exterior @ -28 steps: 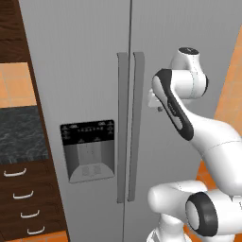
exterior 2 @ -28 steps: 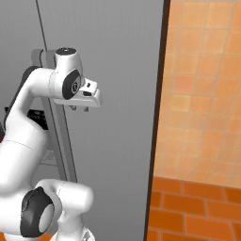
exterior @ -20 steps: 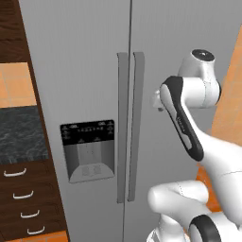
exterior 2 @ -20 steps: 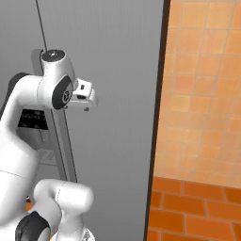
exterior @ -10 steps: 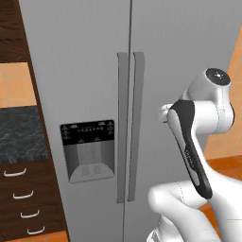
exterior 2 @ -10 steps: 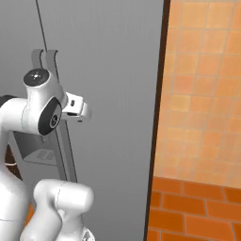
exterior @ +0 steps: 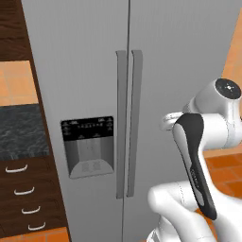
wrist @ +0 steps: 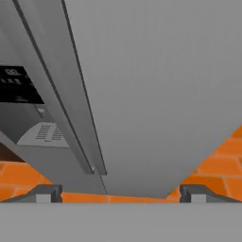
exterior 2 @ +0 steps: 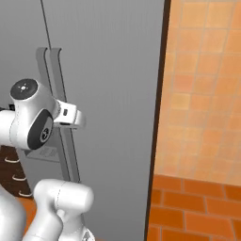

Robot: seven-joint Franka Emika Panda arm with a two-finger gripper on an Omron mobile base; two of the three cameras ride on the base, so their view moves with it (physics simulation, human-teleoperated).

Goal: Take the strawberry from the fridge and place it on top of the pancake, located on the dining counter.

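The fridge (exterior: 142, 94) stands shut straight ahead of the jaws (wrist: 118, 194), its two doors meeting at a thin vertical seam. In the hand view the two dark finger tips (wrist: 45, 194) sit far apart at the bottom, so the jaws are released and grasp nothing; the broad plain face of the right-hand door lies ahead of the space between them, with open air between tips and door. The two handles (wrist: 71, 108) run along the seam, off to the left of the jaws in the hand view, and beyond them again lies the dispenser (wrist: 28, 113) with its black panel and grey tray.

From the left base view the arm (exterior: 203, 156) is folded in front of the lower right part of the right door, to the right of the handles, with the hand hidden behind the forearm. From the right base view the white hand (exterior 2: 68, 117) points past the handles toward the plain face of the right door.

Counted: one fridge, two doors, two long vertical handles side by side, one dispenser set in the left door. Left of the fridge stands one dark wood cabinet (exterior: 23, 198) with four white drawer pulls under a dark marbled desk (exterior: 21, 130). An orange tiled wall (exterior 2: 202, 89) rises to the right of the fridge, above an orange brick floor (exterior 2: 197, 207).
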